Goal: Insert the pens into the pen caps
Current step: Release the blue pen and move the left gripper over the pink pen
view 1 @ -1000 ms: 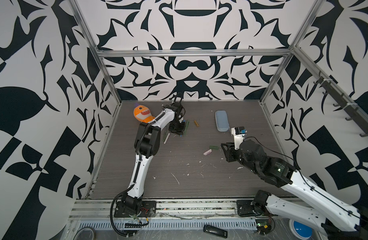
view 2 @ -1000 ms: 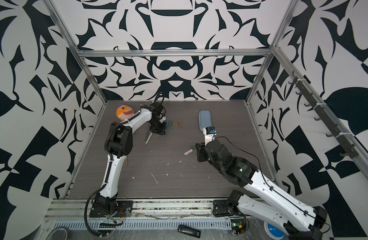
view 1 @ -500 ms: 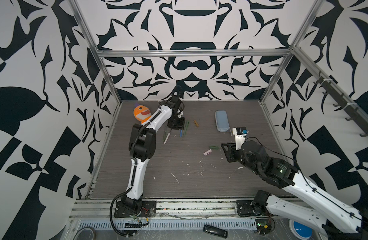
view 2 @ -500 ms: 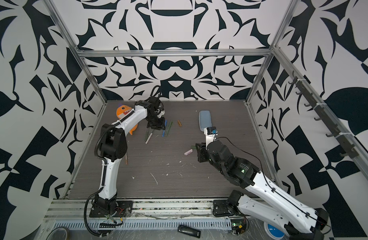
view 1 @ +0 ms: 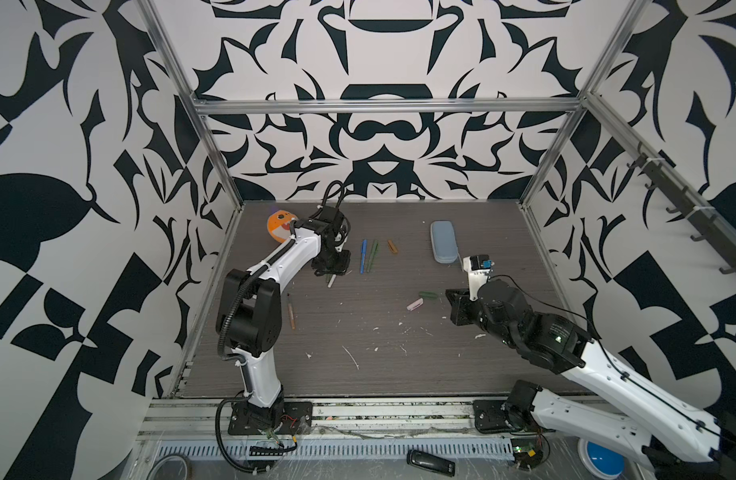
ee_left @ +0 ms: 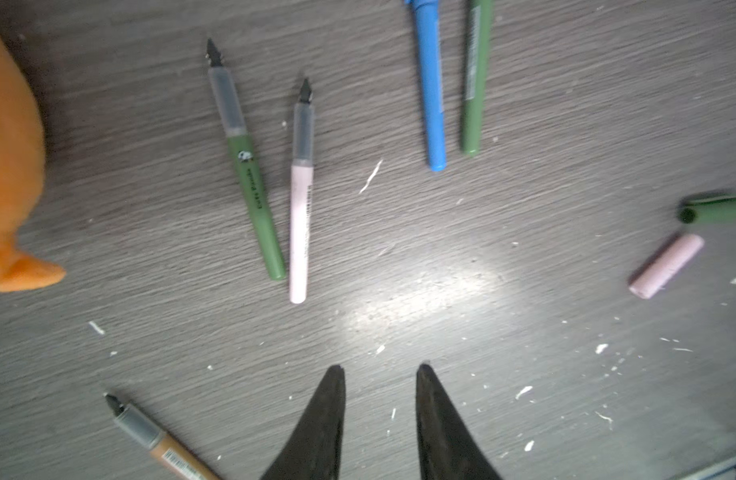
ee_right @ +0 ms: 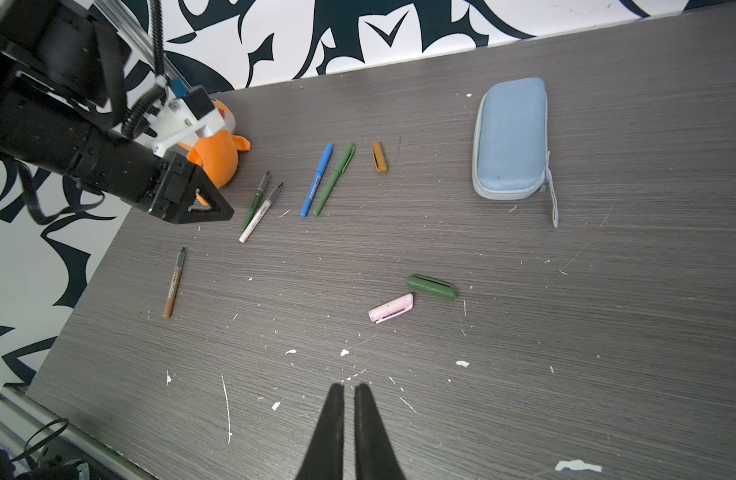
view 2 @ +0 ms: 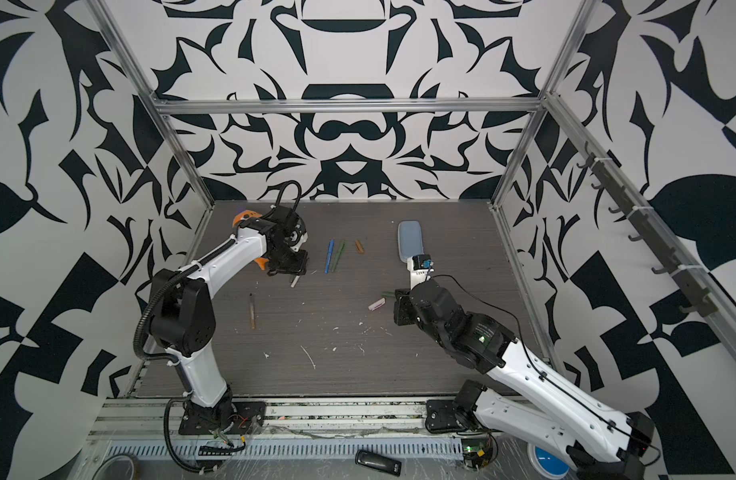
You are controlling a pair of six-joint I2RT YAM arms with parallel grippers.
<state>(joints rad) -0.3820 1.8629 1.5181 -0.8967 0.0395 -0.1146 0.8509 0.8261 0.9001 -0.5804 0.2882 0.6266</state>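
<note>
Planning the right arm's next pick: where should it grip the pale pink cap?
Probably mid-length on the pale pink cap, from straight above, jaws across its width: it lies flat, apart from the green cap, and its ends stay free.

Two arms in shot: left arm at centre left, right arm at lower right, both white shells with chunky black joints. A ribbed black hose hugs the left one, and a thin wire is clipped along the right. A green light glows there. The fingers are black, tapered and pointed.
</note>
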